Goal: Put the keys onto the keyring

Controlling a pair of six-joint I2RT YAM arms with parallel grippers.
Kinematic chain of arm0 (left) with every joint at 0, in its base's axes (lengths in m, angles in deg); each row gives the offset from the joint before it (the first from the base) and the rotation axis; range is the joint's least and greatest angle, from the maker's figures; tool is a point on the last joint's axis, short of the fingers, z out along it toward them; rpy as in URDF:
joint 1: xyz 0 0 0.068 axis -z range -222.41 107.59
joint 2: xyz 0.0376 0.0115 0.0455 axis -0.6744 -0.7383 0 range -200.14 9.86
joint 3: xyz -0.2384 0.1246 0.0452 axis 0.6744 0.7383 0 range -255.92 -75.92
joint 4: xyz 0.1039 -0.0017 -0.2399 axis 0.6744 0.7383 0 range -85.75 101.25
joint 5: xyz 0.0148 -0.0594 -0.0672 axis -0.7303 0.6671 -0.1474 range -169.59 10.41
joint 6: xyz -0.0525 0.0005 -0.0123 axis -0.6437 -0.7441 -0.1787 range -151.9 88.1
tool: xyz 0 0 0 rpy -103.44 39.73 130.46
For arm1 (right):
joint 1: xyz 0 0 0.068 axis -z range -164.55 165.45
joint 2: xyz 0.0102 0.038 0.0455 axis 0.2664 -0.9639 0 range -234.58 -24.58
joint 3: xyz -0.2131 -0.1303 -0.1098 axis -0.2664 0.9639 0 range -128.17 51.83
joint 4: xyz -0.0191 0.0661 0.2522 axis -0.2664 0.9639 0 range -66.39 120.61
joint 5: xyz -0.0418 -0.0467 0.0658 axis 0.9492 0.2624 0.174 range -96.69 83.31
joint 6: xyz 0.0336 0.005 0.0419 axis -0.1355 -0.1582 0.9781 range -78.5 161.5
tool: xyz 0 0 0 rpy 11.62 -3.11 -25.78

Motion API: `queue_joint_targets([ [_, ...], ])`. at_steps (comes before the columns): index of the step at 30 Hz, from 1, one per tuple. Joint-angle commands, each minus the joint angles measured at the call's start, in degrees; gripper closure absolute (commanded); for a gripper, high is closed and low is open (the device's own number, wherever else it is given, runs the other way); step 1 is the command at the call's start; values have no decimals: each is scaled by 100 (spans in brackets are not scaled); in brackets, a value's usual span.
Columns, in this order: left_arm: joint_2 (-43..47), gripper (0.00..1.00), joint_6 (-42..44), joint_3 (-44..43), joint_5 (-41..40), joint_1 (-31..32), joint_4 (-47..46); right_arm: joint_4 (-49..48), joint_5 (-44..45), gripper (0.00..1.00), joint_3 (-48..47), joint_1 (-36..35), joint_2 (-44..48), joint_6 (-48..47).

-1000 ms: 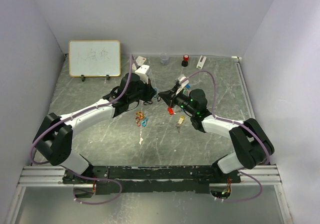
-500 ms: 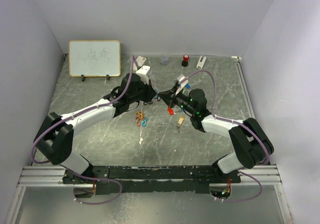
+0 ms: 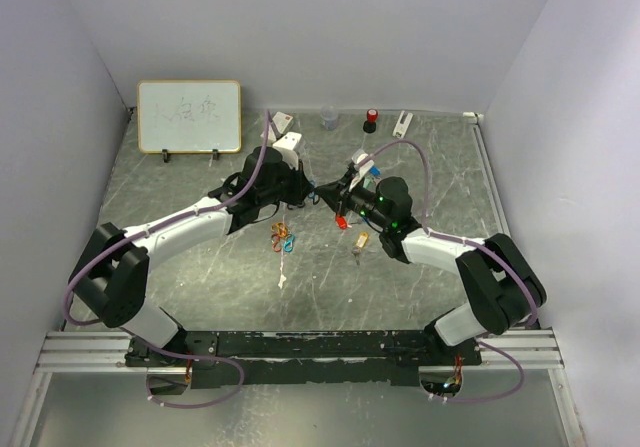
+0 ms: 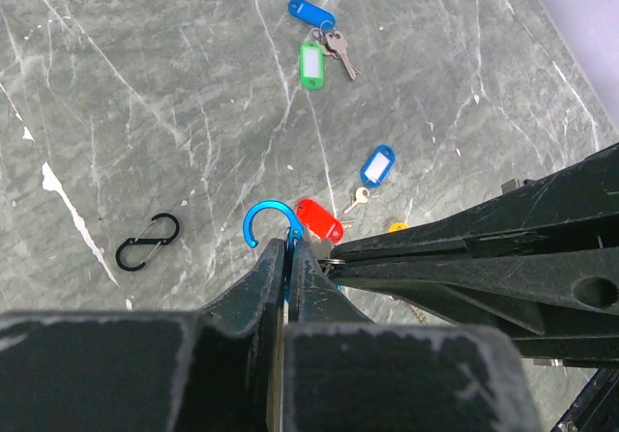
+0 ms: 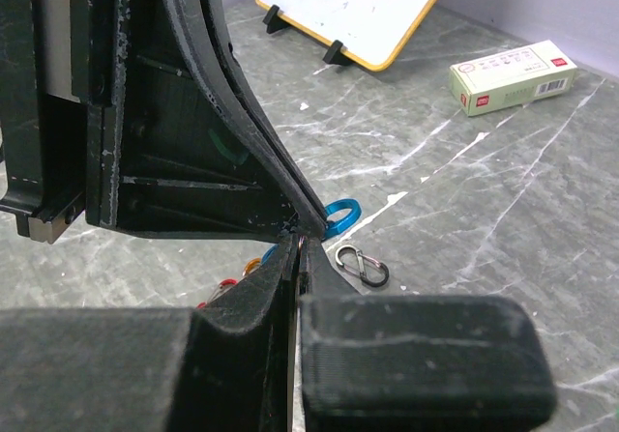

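While both arms meet over the middle of the desk [image 3: 200, 287], the task reads as barely begun. Whiteboard [image 3: 189, 116] stands at back left, not involved.

Left pincer [image 4: 287, 248]: fully closed, clamping the blue clip [image 4: 272, 221], which pokes past its tips as an open hook. Judged to serve as the keyring.

Right pincer [image 5: 298, 246]: closed, tip-to-tip w/ the left. Appears to pinch a small metal ring just beside the clip; the red-tagged key [image 4: 319, 219] lies on the desk below. Not yet threaded, as far as visible.

Lying on desk:
- Blue-tagged key [image 4: 310, 13] and green-tagged key [image 4: 309, 66], together, well apart from the pincers.
- Second blue-tagged key [image 4: 376, 165], nearer.
- Yellow tag [image 4: 397, 226], mostly hidden behind right pincer.
- Black carabiner [image 4: 148, 242], loose, left of the clip.

Est.: no key on yet, all left to do.
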Motion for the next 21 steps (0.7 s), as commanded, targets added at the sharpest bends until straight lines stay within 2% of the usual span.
queue_joint_targets([
  [1,-44,93,79,-263,95,60,-43,-46,-80,100,-151,-55,8,-126],
  [21,-151,93,115,-418,-231,59,37,226,-94,100,-103,-168,118,-291],
])
